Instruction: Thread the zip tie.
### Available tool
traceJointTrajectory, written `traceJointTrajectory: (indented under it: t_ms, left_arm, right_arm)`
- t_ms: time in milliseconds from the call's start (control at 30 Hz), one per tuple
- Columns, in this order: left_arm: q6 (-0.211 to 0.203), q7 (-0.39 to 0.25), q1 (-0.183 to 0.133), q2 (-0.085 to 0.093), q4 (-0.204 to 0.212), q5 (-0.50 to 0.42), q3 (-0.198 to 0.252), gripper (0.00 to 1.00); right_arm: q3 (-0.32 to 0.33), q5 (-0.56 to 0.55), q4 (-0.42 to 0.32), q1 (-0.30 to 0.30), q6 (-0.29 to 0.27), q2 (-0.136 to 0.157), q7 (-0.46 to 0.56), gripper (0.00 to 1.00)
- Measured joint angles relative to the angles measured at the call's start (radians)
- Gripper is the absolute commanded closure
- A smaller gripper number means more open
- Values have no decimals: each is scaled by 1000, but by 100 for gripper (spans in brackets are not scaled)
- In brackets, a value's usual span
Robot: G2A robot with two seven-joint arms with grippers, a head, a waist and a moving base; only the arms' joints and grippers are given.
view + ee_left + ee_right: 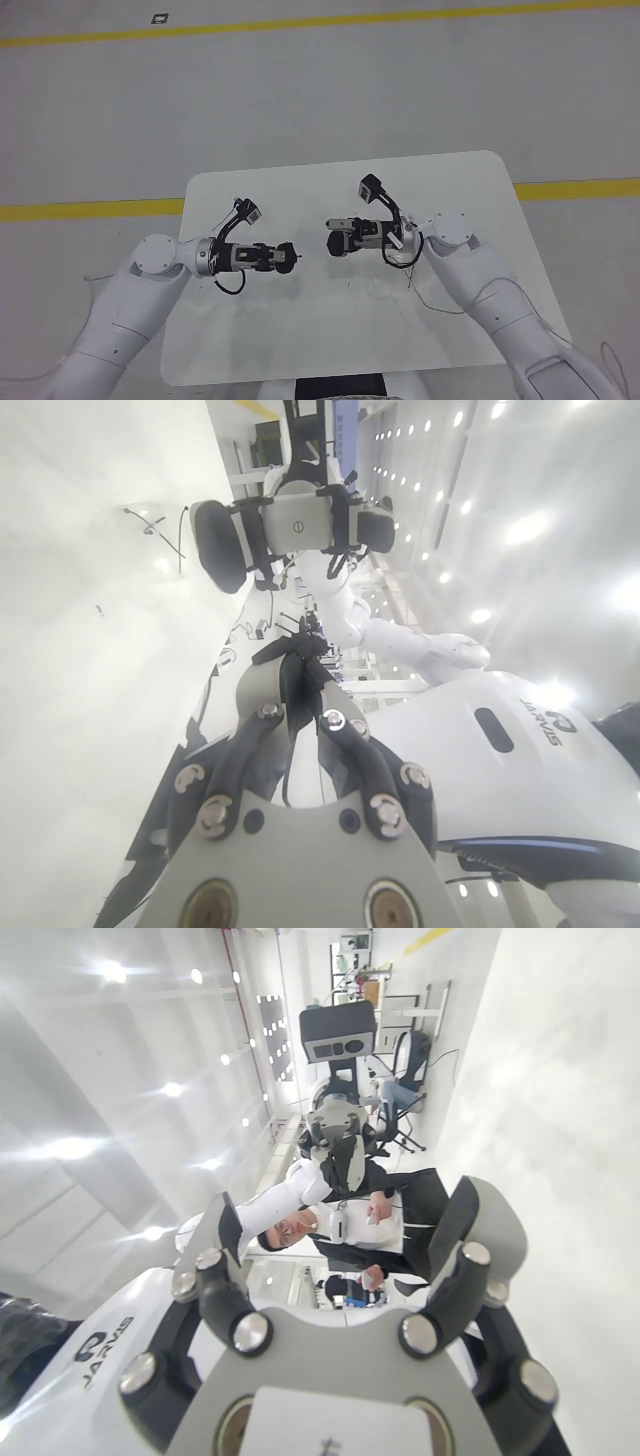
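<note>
My left gripper [288, 256] hovers over the middle of the white table [300, 330], shut on a thin black zip tie [300, 635]. The tie's short ends stick out past the fingertips, and a thin loop of it runs back between the fingers. A small gap away, my right gripper [333, 240] faces it with its jaws wide open and nothing between them. In the left wrist view the right gripper [295, 535] shows both dark pads [217, 545] spread apart. The right wrist view looks between its open fingers [465, 1208] at the left gripper [340, 1163].
Loose black zip ties [172, 542] lie on the table beyond the right gripper, seen from above beside the right forearm [410, 275]. A small dark speck [100, 610] sits on the tabletop. The table's front half is bare white surface.
</note>
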Motion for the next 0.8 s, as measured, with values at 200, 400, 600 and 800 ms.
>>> traceJointTrajectory:
  t_ms: [200,400,600,800]
  left_arm:
    - [0,-87,31,-38,-16,-16,-77,100]
    - [0,-88,46,-76,-13,6,-108,100]
    - [0,-88,50,-87,-12,-5,-114,100]
    - [0,-88,49,-87,-12,-5,-114,100]
  right_arm:
    - [72,-238,-152,-44,52,41,-12,0]
    - [98,-430,-278,-75,114,71,33,0]
    - [88,-487,-306,-72,117,76,70,0]
    - [84,-526,-328,-73,125,79,52,0]
